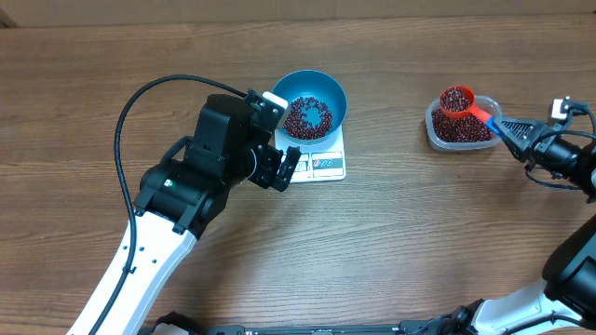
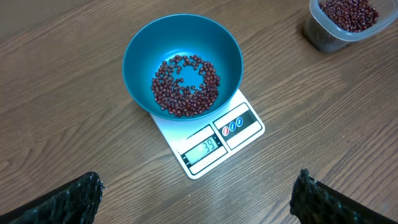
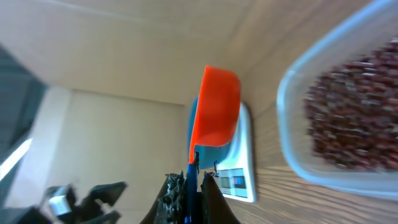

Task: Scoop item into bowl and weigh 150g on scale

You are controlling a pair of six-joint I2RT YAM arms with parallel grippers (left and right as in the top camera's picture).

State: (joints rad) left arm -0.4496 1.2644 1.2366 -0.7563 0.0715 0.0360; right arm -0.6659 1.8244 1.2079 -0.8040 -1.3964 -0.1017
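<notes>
Blue bowl (image 1: 337, 98) sits on scale (image 1: 326, 165), upper centre of the overhead view. Beans (image 1: 307, 118) lie in a loose ring inside it. Display reads 39. Left gripper (image 1: 287, 169): fingers spread wide, empty, just left of scale. Right gripper (image 1: 510, 128): clenched on handle of red scoop (image 1: 458, 100), which is heaped with beans, over tub (image 1: 432, 130) at upper right.

The display window (image 2: 209, 148) on the near edge of the scale (image 2: 175, 139) reads 39 in dark digits. To its right, a label panel (image 2: 237, 124) carries three small round signs, one red and two blue, too small to read.
</notes>
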